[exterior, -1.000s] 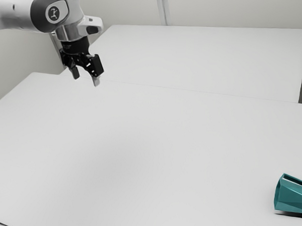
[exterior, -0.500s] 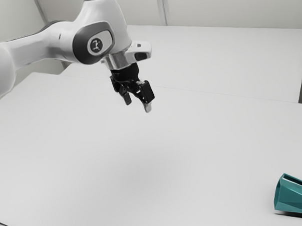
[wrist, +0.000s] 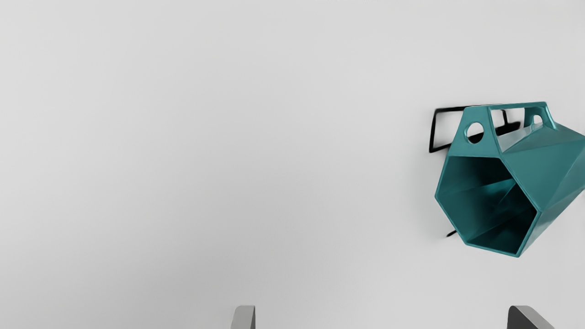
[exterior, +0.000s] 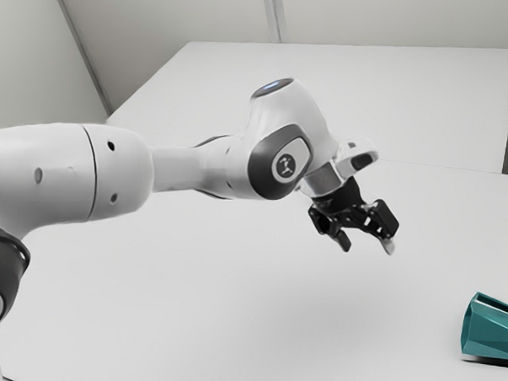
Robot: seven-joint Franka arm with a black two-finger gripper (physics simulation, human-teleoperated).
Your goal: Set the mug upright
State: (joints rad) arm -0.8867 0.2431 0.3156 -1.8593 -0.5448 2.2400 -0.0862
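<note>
White table (exterior: 231, 324), pale wall (exterior: 160, 18) behind. Teal mug (exterior: 490, 332) lies on its side toward the exterior view's right, well in from the table's back edge. Pincer (exterior: 368, 248) hangs above the table, fingers spread, apart from the mug.

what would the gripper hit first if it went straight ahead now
Probably the bare tabletop: the open gripper points down toward it, and the teal mug looks off to one side, though depth is hard to judge.
</note>
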